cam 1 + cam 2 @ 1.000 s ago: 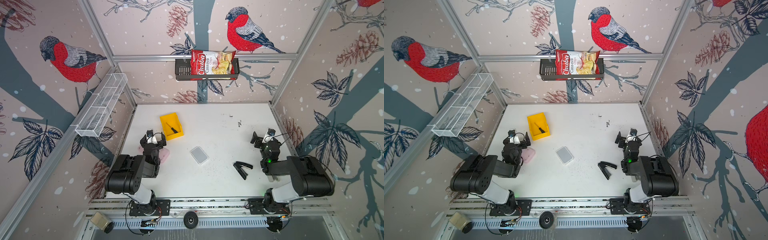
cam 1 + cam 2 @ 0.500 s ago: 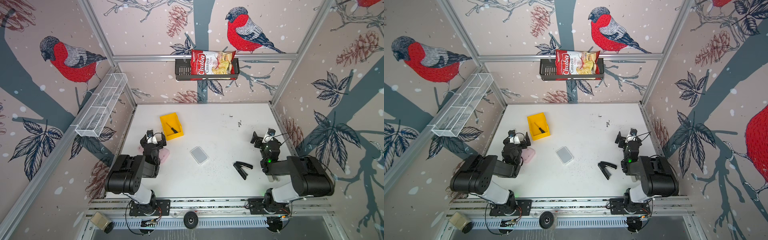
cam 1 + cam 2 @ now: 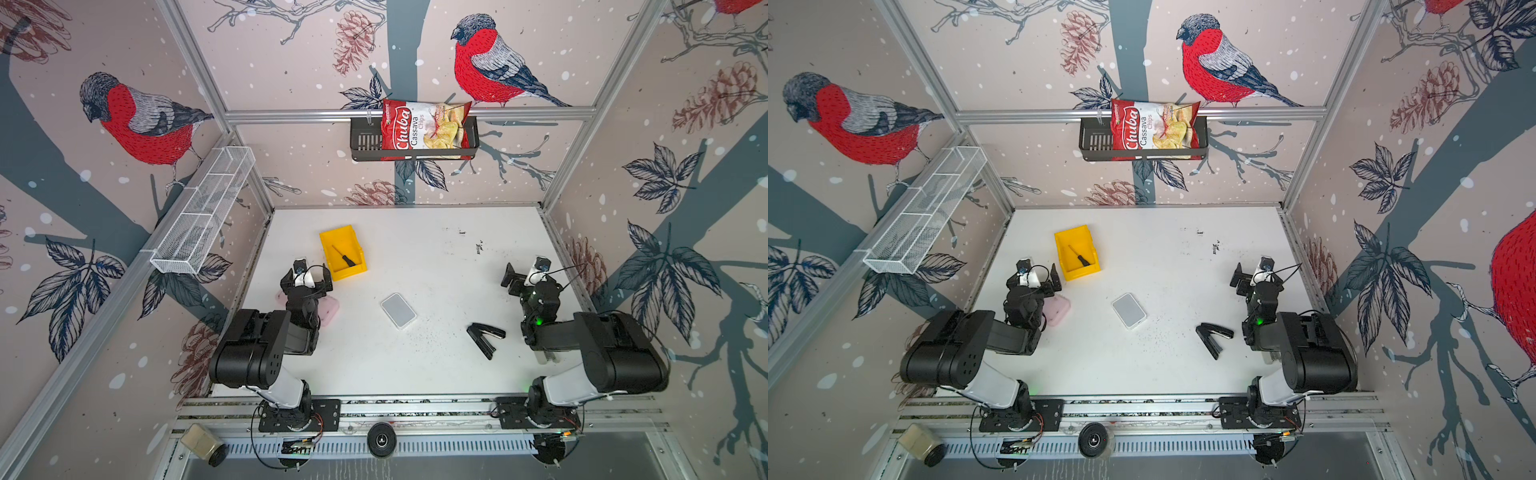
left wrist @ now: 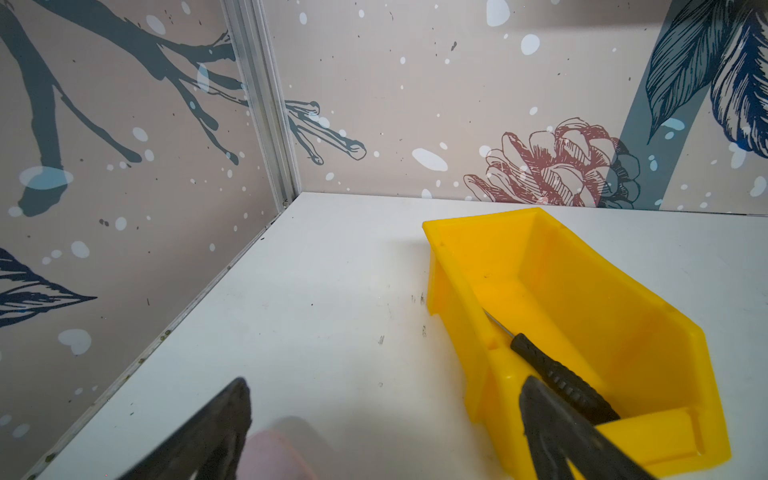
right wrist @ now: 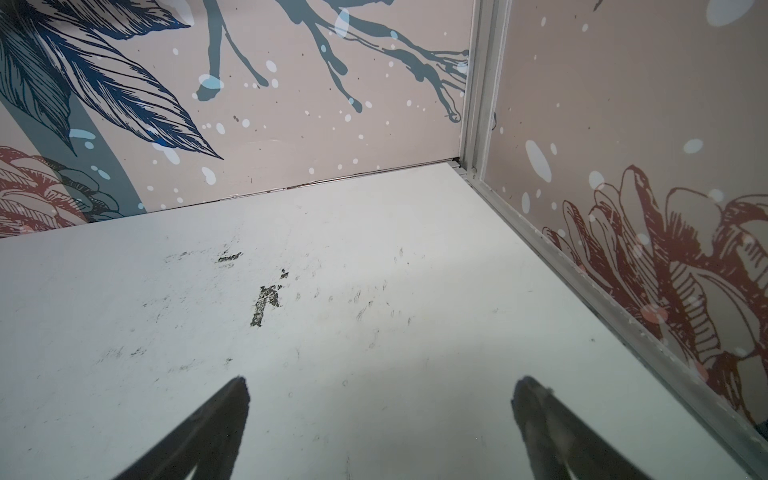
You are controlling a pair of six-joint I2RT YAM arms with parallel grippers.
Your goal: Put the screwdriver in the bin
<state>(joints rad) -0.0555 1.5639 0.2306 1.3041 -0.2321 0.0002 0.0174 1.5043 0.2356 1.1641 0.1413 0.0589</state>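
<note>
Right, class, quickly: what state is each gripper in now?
Left gripper: open, holding nothing.
Right gripper: open, holding nothing.

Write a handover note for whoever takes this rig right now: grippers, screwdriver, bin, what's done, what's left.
Grippers: the left gripper is open and empty, just short of the low front lip of the bin. The right gripper is open and empty, over the table on the right side, away from the job.
Things: the screwdriver lies inside the bin, handle toward the low lip.
Done: screwdriver in the bin, released.
Left: nothing on the task that I can see; probably just keep both arms clear.
</note>
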